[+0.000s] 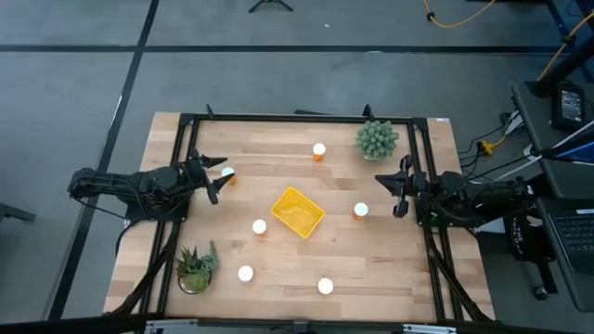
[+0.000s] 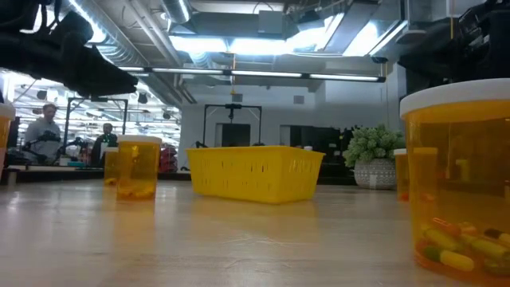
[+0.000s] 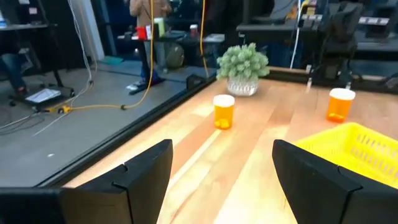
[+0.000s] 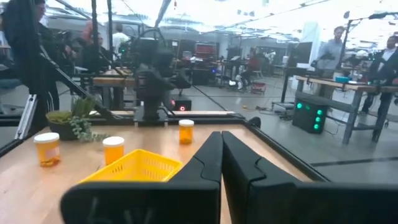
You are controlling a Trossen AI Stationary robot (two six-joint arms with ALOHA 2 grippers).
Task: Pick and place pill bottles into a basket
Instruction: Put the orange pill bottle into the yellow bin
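Note:
Six orange pill bottles with white caps stand upright on the wooden table: one (image 1: 319, 150) at the far middle, one (image 1: 228, 173) at the left, one (image 1: 360, 211) right of the basket, one (image 1: 259, 227) left of it, and two (image 1: 245, 274) (image 1: 325, 286) near the front edge. The yellow basket (image 1: 297, 211) sits at the table's middle. My left gripper (image 1: 219, 176) (image 3: 221, 180) is open and empty, its fingertips well above the left bottle. My right gripper (image 1: 394, 190) (image 4: 221, 162) is shut and empty at the table's right, a little right of the bottle beside the basket.
A potted plant (image 1: 377, 139) stands at the far right and another (image 1: 195, 269) at the near left. A black frame (image 1: 306, 118) runs along the table's edges. People show in the room beyond the table (image 4: 336, 43).

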